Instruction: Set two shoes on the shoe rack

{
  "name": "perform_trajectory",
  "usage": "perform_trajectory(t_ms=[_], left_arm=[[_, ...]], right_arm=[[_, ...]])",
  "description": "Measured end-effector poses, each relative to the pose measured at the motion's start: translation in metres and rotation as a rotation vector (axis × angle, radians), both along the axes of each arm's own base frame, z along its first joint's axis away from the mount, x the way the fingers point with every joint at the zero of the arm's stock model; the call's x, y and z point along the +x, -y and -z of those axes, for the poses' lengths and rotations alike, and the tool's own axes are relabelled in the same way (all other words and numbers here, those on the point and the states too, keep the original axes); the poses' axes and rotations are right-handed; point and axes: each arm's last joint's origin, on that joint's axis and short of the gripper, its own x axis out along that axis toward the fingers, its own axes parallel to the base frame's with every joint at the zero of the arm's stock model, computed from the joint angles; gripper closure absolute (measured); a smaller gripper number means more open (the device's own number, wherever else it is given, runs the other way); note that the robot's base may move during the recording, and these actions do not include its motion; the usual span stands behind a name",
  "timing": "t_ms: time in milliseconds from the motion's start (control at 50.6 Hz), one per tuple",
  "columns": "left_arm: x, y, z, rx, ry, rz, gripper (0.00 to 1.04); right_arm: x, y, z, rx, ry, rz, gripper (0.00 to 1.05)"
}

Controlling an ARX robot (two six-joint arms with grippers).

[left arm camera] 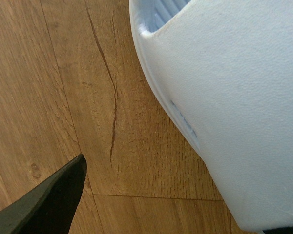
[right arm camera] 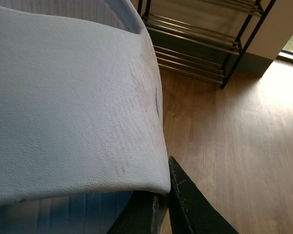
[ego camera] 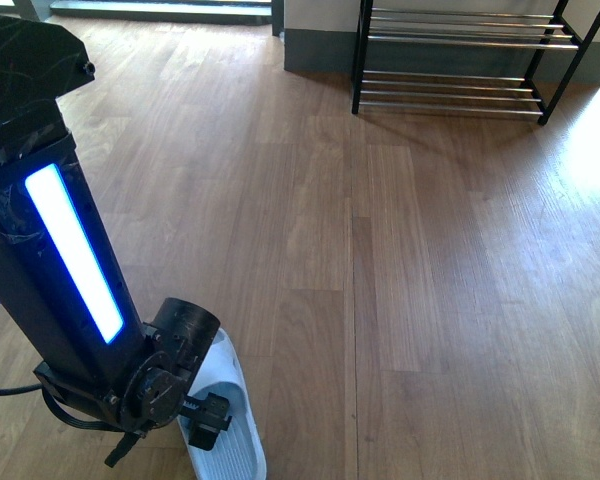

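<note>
Pale blue slipper [ego camera: 235, 440] on wood floor [ego camera: 430, 300], shoe rack [ego camera: 460, 60] well beyond

The surface is a floor of warm brown wood planks [ego camera: 420, 260]. A black metal-framed shoe rack with thin chrome bars [ego camera: 460, 60] stands on it at the foot of the wall. A pale blue plastic slide slipper with a ribbed footbed [ego camera: 230, 440] lies flat on the boards, well apart from the rack, out in front of it and off to its left. A thin dark crack [left arm camera: 113, 109] runs along the board just beside the slipper.
</note>
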Motion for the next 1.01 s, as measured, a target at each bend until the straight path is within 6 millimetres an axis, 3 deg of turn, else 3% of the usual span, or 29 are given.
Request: perform_trajectory(t_ms=[99,474,652,849,1007], left_arm=[[0.001,0.0,0.001,0.022,0.027,0.015,0.1],[-0.001,-0.005,0.004,0.051,0.015,0.015,0.8],[0.0,-0.006,0.004,0.061,0.019,0.004,1.01],[-0.001,-0.009,0.0,0.063,0.019,-0.013,1.03],[0.007,-0.018,-0.029,0.026,0.044,-0.06,1.03]], right_arm=[[0.0,0.0,0.0,0.0,0.0,0.0,1.03],[0.0,0.0,0.0,0.0,0.0,0.0,1.03],[0.0,0.0,0.0,0.0,0.0,0.0,1.03],[0.0,0.0,0.0,0.0,0.0,0.0,1.03],[0.0,0.0,0.0,0.0,0.0,0.0,1.03]])
